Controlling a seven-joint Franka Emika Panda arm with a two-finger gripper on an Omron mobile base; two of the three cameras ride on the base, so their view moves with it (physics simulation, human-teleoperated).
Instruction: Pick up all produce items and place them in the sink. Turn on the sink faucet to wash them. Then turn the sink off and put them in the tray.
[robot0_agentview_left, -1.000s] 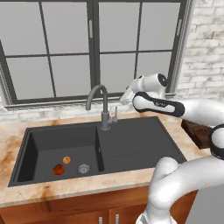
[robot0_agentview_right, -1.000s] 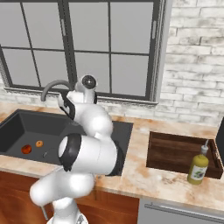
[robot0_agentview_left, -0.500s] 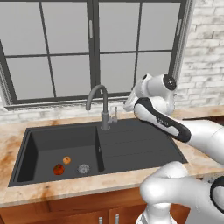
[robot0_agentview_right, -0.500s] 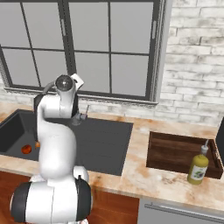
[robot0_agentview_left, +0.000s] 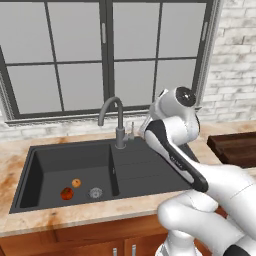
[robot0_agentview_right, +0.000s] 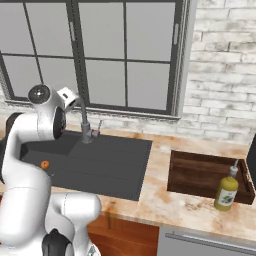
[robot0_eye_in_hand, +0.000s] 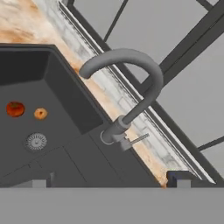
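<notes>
Presently both produce items — the red ball (robot0_eye_in_hand: 15, 108) and the orange-tan ball (robot0_eye_in_hand: 40, 113) — lie in the basin of the sink (robot0_agentview_left: 75, 155), near the round drain (robot0_eye_in_hand: 36, 141). Your gripper (robot0_eye_in_hand: 109, 183) stands with jaws wide apart and empty, aimed at the sink faucet (robot0_eye_in_hand: 131, 83). The step in hand, by my judgement, is turning on the water — your next move calls for closing in on the small side lever (robot0_eye_in_hand: 136, 140) and pushing it. The tray (robot0_agentview_right: 200, 172) waits well apart on the counter beside a bottle (robot0_agentview_right: 226, 190).
</notes>
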